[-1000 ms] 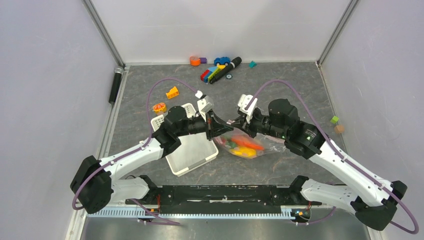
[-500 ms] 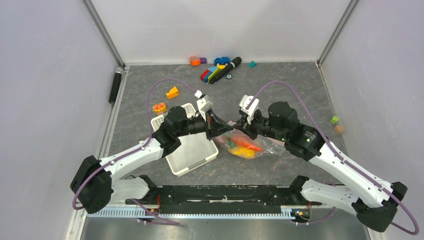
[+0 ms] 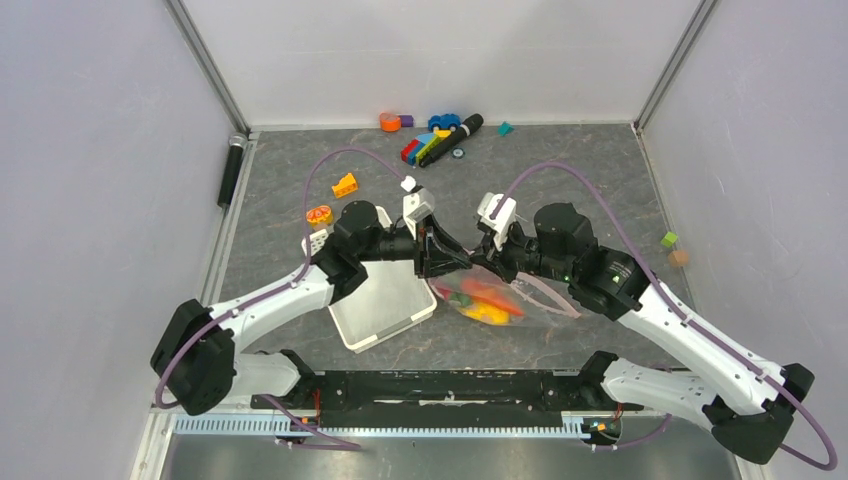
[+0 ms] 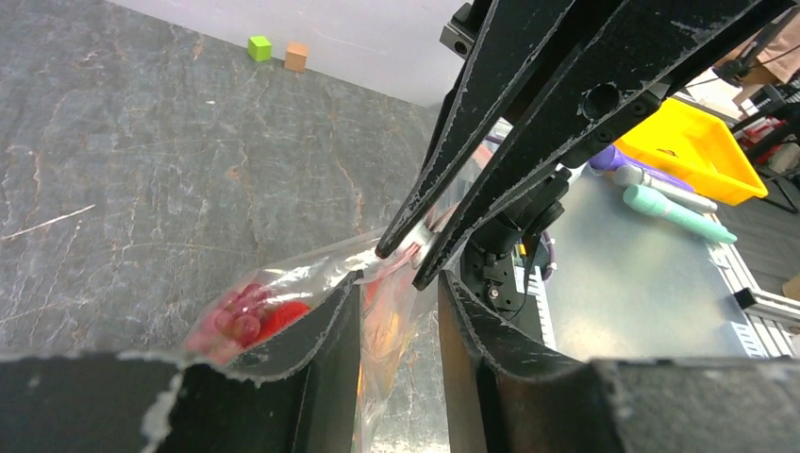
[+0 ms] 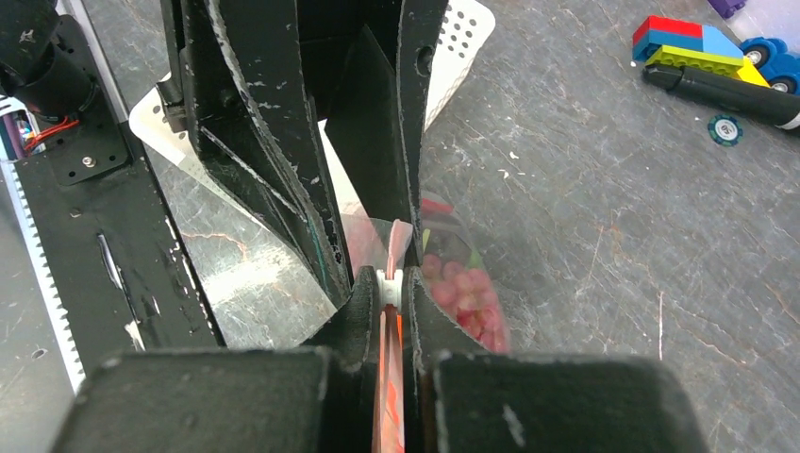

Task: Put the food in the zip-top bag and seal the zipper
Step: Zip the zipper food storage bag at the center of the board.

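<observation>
The clear zip-top bag point(image 3: 535, 300) lies right of the basket. It holds the food point(image 3: 480, 298): red, orange, yellow and green pieces, with pink grapes point(image 4: 241, 316) seen in both wrist views point(image 5: 462, 293). My right gripper point(image 5: 390, 281) is shut on the zipper point(image 5: 398, 236), a pink strip with a small white slider, at the bag's mouth point(image 3: 480, 260). My left gripper point(image 4: 401, 283) faces it tip to tip point(image 3: 455, 262). Its jaws stand apart, with the bag's film point(image 4: 311, 274) between them and a gap on one side.
A white slotted basket point(image 3: 385, 305) sits under my left arm. Toy blocks and a car point(image 3: 435, 140) lie at the back. Orange pieces point(image 3: 345, 185) lie back left. A black cylinder point(image 3: 231, 170) rests at the left wall. Two small cubes point(image 3: 673, 248) sit at the right wall.
My left gripper has moved right, closer to the right gripper, along the bag's mouth. The bag has shifted slightly. The right gripper has stayed shut on the zipper.
</observation>
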